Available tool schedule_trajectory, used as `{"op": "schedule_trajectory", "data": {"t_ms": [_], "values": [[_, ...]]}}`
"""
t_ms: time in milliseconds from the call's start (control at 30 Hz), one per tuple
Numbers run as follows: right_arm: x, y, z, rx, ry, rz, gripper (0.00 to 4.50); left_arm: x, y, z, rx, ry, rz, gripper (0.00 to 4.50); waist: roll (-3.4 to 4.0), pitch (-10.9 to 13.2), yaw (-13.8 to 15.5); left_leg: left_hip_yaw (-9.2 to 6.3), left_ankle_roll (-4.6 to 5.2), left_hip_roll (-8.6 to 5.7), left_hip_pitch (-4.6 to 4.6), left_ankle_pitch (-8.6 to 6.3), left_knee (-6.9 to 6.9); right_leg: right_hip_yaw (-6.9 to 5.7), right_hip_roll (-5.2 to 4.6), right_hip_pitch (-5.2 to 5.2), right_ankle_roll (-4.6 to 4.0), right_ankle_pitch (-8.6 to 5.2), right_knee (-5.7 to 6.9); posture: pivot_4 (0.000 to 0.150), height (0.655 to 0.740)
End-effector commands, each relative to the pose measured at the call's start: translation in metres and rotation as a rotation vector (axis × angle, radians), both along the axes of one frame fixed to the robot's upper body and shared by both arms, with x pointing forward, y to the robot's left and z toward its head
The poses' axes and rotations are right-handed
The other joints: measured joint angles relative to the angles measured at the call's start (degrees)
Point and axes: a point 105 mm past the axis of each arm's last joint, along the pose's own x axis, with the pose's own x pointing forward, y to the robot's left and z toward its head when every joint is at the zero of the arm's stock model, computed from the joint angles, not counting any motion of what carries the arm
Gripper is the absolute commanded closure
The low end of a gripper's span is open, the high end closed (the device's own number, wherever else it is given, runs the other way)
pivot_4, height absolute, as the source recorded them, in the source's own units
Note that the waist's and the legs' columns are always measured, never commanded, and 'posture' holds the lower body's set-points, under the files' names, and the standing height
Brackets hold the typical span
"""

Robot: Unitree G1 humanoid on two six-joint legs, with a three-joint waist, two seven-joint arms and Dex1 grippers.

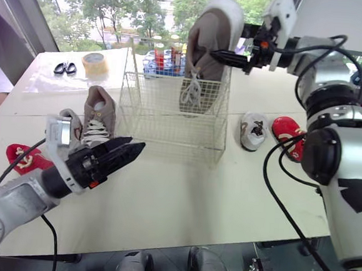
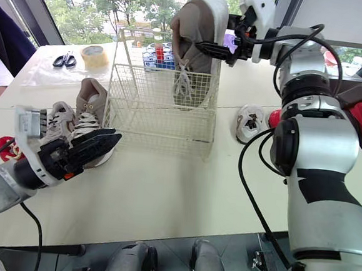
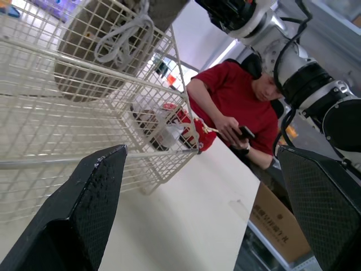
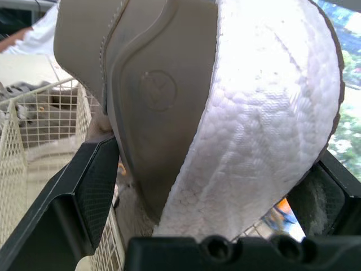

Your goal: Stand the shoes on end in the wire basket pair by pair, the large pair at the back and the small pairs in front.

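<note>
Over the basket's [image 1: 173, 78] far side, gripping big shoe [image 1: 208, 43] by its heel with right gripper [image 1: 224, 54], toe veiled behind wire; near left, holding left gripper [image 1: 133, 149] wide apart, empty.

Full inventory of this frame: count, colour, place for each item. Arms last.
wire basket: 1, cream, table centre
held large shoe: 1, taupe, toe down in basket
loose large shoe: 1, taupe, table left of basket
small grey shoes: 2, one left of basket, one right
small red shoes: 2, far left, far right
scissors: 1, black, back left
tape roll: 1, yellowish, beside scissors
crate: 1, blue, behind basket
table: 1, white
people: 2, one in red shirt, right of table, one in white sleeve, far left
left end effector: open, left of basket
right end effector: shut on held large shoe
</note>
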Motion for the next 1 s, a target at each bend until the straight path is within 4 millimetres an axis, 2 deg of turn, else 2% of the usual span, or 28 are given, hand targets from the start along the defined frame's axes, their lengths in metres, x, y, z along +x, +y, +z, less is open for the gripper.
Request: {"op": "schedule_trajectory", "data": {"t_ms": [33, 133, 267, 433, 567, 767, 867, 1000], "values": [[-0.019, -0.008, 0.050, 0.114, -0.144, 0.048, 0.03, 0.004, -0.005, -0.001, 0.019, -0.006, -0.053, 0.14, 0.00, 0.0, 0.2, 0.00, -0.03, -0.01, 0.00, 0.02, 0.00, 0.00, 0.02, 0.00, 0.00, 0.00, 0.00, 0.150, 0.7400], [-0.013, 0.000, 0.036, 0.077, -0.109, 0.040, 0.03, 0.011, -0.009, -0.001, 0.028, -0.007, -0.088, 0.14, 0.00, 0.0, 0.1, 0.02, -0.16, -0.02, 0.02, 0.10, 0.00, 0.00, 0.05, 0.01, 0.01, 0.01, 0.01, 0.150, 0.7400], [-0.006, 0.002, 0.027, 0.092, -0.077, 0.011, 0.03, 0.017, -0.012, -0.002, 0.052, -0.016, -0.102, 0.14, 0.00, 0.0, -0.1, 0.01, -0.25, 0.01, 0.03, 0.15, 0.00, 0.01, 0.11, 0.00, 0.01, 0.01, 0.06, 0.150, 0.7400], [-0.010, 0.008, 0.016, 0.117, -0.021, 0.107, 0.03, 0.015, -0.011, -0.006, 0.063, -0.007, -0.090, 0.14, 0.00, 0.0, 0.0, 0.01, -0.29, 0.02, 0.03, 0.17, 0.00, 0.01, 0.10, 0.01, 0.02, 0.01, 0.04, 0.150, 0.7400], [-0.012, 0.012, 0.005, 0.119, 0.112, 0.160, 0.03, 0.015, -0.009, -0.008, 0.069, 0.002, -0.066, 0.14, 0.00, 0.0, 0.0, -0.01, -0.29, 0.03, 0.03, 0.17, 0.01, 0.01, 0.09, 0.01, 0.01, 0.01, 0.07, 0.150, 0.7400], [-0.004, -0.003, -0.007, 0.167, 0.243, 0.079, 0.03, 0.016, -0.008, -0.009, 0.067, 0.010, -0.035, 0.14, -0.01, 0.0, 0.2, -0.02, -0.28, 0.04, 0.05, 0.17, 0.01, 0.01, 0.08, 0.03, 0.01, 0.01, 0.07, 0.150, 0.7400], [-0.006, -0.009, 0.002, 0.263, 0.288, 0.079, 0.03, 0.017, -0.009, -0.011, 0.070, 0.017, -0.029, 0.14, -0.01, 0.0, 0.2, -0.02, -0.27, 0.02, 0.05, 0.16, 0.01, 0.01, 0.07, 0.02, 0.01, 0.01, 0.07, 0.150, 0.7400], [-0.008, -0.020, -0.006, 0.127, 0.236, 0.052, 0.03, 0.019, -0.010, -0.011, 0.073, 0.019, -0.030, 0.14, -0.01, 0.0, 0.2, -0.02, -0.24, 0.01, 0.05, 0.14, 0.01, 0.01, 0.08, 0.02, 0.01, 0.01, 0.07, 0.150, 0.7400]]}}
